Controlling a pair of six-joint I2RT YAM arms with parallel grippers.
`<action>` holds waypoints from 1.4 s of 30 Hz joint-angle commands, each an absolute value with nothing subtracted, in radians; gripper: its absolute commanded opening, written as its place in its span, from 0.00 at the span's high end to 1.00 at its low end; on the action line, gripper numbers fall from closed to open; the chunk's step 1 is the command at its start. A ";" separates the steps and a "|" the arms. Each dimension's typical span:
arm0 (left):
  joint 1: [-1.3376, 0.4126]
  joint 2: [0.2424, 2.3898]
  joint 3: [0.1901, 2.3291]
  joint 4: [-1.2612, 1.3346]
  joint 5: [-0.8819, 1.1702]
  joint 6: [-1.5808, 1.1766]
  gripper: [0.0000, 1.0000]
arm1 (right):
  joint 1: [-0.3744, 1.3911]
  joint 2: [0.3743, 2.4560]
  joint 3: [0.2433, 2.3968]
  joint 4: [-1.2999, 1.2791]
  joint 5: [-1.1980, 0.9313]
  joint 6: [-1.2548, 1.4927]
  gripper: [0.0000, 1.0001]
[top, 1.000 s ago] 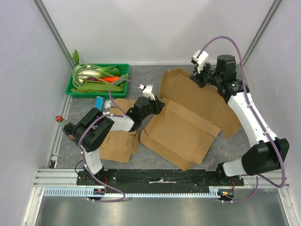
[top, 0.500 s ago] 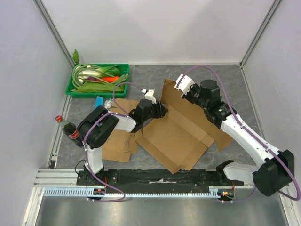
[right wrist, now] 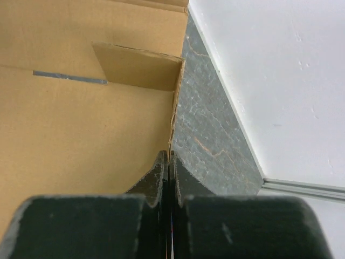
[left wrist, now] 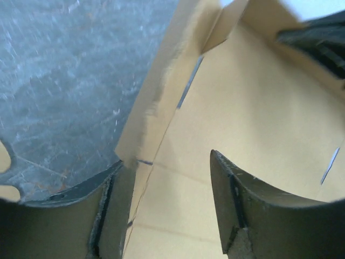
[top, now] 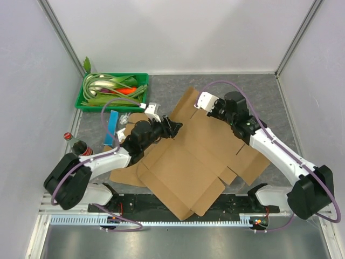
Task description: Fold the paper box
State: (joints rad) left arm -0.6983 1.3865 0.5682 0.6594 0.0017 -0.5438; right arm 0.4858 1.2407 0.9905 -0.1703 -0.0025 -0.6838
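The paper box [top: 188,162], flat brown slotted cardboard, is held up by its far edge over the middle of the table [top: 269,97]. The left arm is stretching low rightward, left claw [left wrist: 167,167] gaping astride a flap edge. The right arm is bending leftward, right claw [right wrist: 168,159] pinching the box's far edge.

Bare grey table [top: 280,108] behind the paper box [top: 183,162]; green tray [top: 80,101] and cola bottle [top: 80,147] at left.

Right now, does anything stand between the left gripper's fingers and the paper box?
Nothing visible does. The left gripper has its fingers open right at the paper box, a flap edge reaching one finger and bare cardboard behind the gap. The right gripper is shut on the box's edge.
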 commanded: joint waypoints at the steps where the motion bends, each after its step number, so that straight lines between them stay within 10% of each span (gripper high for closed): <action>1: -0.690 1.281 0.609 0.585 -0.083 -0.486 0.32 | 0.468 1.279 1.069 -0.225 0.003 -0.749 1.00; 13: -0.646 1.319 0.711 0.640 0.099 -0.480 0.41 | 0.357 1.335 1.218 -0.319 -0.155 -0.808 1.00; 22: -0.661 1.575 1.072 0.602 0.178 -0.305 0.28 | 0.347 1.391 1.285 -0.379 -0.215 -0.859 1.00; 36: -0.669 1.736 1.155 0.640 0.244 -0.152 0.37 | 0.347 1.361 1.203 -0.318 -0.242 -0.841 1.00; 42: -0.673 1.773 1.175 0.634 0.131 -0.114 0.55 | 0.347 1.356 1.201 -0.316 -0.244 -0.834 1.00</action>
